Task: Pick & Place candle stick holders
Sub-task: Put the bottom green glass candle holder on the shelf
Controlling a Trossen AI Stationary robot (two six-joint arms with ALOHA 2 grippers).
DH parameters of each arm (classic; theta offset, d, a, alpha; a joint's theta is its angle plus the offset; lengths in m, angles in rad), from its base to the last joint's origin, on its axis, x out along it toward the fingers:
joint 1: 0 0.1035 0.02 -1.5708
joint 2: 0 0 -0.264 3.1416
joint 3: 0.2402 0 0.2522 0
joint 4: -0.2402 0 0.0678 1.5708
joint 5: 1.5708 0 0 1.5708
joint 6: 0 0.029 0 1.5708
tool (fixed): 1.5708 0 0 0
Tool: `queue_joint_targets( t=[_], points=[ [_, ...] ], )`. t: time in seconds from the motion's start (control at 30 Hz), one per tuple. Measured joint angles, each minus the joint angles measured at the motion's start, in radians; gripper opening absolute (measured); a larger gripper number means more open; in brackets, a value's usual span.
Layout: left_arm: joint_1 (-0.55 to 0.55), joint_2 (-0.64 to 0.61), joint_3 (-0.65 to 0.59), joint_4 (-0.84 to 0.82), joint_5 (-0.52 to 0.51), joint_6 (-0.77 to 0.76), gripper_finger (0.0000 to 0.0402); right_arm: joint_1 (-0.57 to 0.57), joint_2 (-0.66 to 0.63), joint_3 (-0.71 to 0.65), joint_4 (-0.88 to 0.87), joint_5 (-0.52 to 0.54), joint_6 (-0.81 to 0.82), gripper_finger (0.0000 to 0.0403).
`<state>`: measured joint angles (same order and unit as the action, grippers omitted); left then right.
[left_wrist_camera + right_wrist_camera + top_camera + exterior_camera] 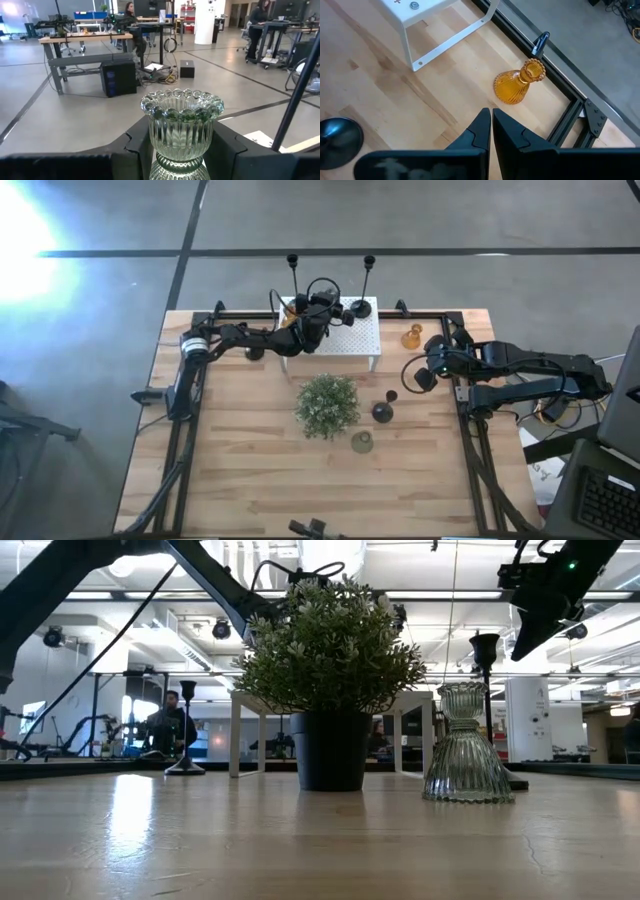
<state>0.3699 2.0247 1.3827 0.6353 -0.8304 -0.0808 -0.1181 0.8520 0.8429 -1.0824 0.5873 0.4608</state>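
Observation:
My left gripper (182, 150) reaches level over the white perforated stand (362, 340) at the table's far side, shut on a clear ribbed glass candle stick holder (182, 117) with a beaded rim. My right gripper (491, 125) hangs shut at the table's right side, above and near an amber holder (516, 86) that stands on its base on the wood. A black holder (383, 412) and a clear-grey holder (467, 745) stand on the table by the plant. Two tall black stems (292, 265) (368, 268) rise at the far edge. My left gripper pinches the holder's narrow waist between its two fingers (136, 147), one on each side, just below the cup. The fingers come in level from the table's left. The holder stays upright; whether its foot rests on the stand is hidden.
A bushy green plant (327, 405) in a dark pot stands mid-table, in front of the stand. A black frame rail (560, 80) runs along the table's far and right edges. Bare wood lies open toward the near edge. People and workbenches show in the room beyond.

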Motion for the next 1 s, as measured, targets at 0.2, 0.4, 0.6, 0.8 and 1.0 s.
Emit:
queue_joint_targets(
  t=[0.2, 0.4, 0.6, 0.8, 1.0],
  points=[
    [0.01, 0.0, 0.0, -0.018, 0.036, -0.027, 0.0133, 0.0, 0.0, 0.0, 0.0, 0.0, -0.001, 0.0013],
    [0.024, 0.0, 0.0, -0.035, 0.037, -0.034, 0.0133, 0.0, 0.0, 0.0, 0.001, 0.0, -0.001, 0.0013],
    [0.04, -0.002, 0.0, -0.047, 0.083, -0.052, 0.0133, 0.0, 0.0, 0.0, 0.002, 0.0, -0.001, 0.0013],
    [0.045, -0.002, 0.0, -0.05, 0.111, -0.059, 0.0133, 0.0, 0.0, 0.0, 0.005, 0.0, -0.001, 0.0013],
    [0.048, -0.003, 0.0, -0.059, 0.137, -0.062, 0.0133, 0.0, 0.0, -0.001, 0.013, 0.0, -0.009, 0.0013]
  ],
)
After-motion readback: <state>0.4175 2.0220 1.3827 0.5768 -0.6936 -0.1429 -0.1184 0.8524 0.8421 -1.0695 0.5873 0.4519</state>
